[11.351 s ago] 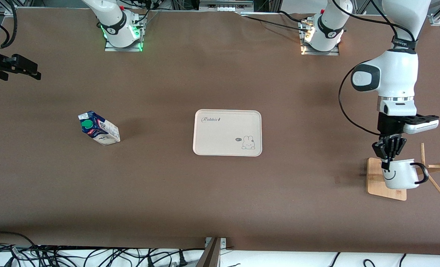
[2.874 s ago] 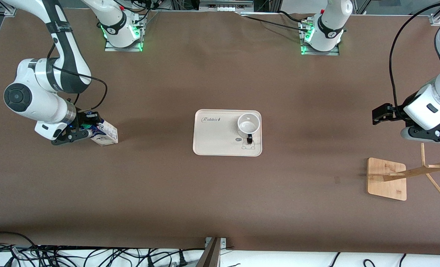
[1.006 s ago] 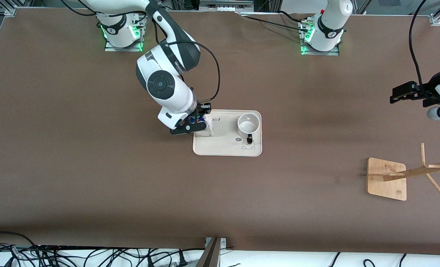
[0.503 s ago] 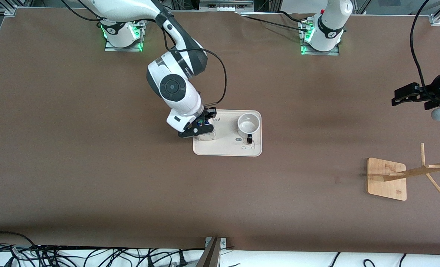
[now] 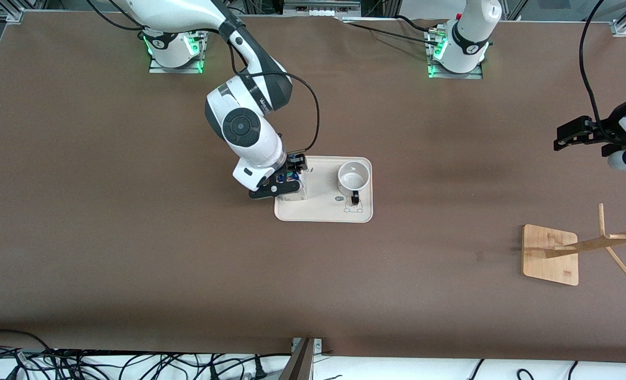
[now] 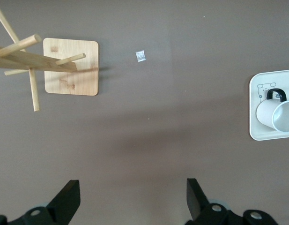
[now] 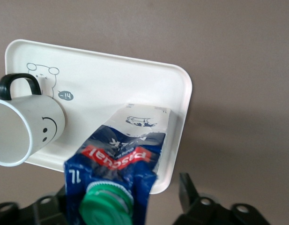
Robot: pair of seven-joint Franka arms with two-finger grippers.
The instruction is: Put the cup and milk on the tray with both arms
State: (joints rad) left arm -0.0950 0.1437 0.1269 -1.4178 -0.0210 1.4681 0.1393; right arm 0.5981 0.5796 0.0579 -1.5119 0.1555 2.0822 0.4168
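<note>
The milk stands upright on the cream tray, at the tray's end toward the right arm. In the right wrist view the milk shows its green cap and blue print. My right gripper is open around the milk's top, and one finger stands apart from the carton. The gripper straddles the carton. The cup sits upright on the tray beside the milk, and its smiley face shows in the right wrist view. My left gripper is open and empty, over bare table at the left arm's end.
The bamboo rack base with slanted wooden pegs stands at the left arm's end of the table. It also shows in the left wrist view. A small pale speck lies on the brown table beside it.
My right gripper brought the milk onto the tray, then drew back slightly toward the right arm's end with one finger now apart from the carton. The left arm has moved up and sideways, and its gripper has opened.
</note>
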